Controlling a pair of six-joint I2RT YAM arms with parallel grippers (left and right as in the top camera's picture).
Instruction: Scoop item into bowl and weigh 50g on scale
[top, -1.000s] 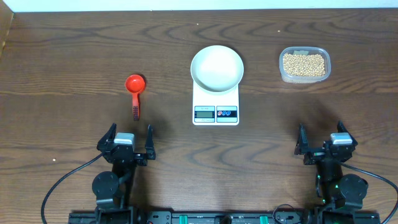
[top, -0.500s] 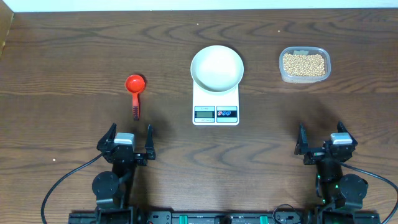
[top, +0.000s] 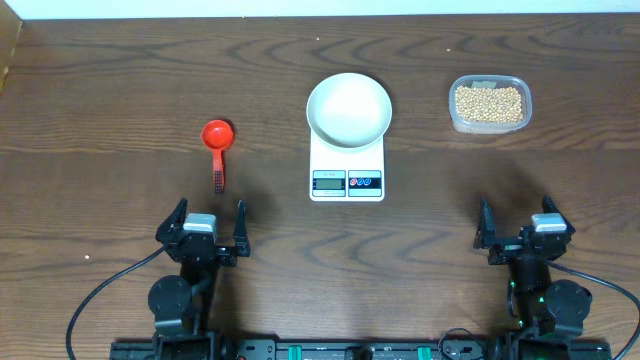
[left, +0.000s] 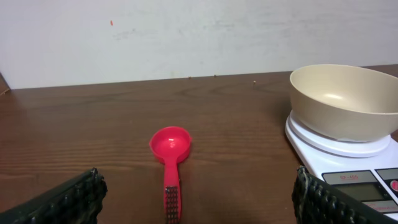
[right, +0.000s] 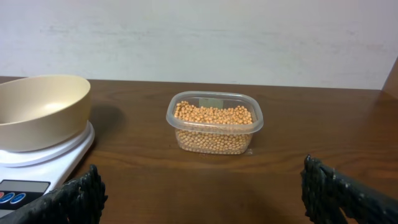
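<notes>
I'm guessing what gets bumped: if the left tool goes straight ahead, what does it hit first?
Probably the red scoop, handle end first; it lies just ahead of the open left tool.

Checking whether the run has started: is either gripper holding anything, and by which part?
Nothing is held. The left gripper and right gripper both stand open and empty; the red scoop lies apart from both.

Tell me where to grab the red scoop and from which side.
Grip the scoop by its handle from above with the left gripper, jaws across its narrow width. It lies flat, ribbed handle pointing at that arm, cup at the far end.
</notes>
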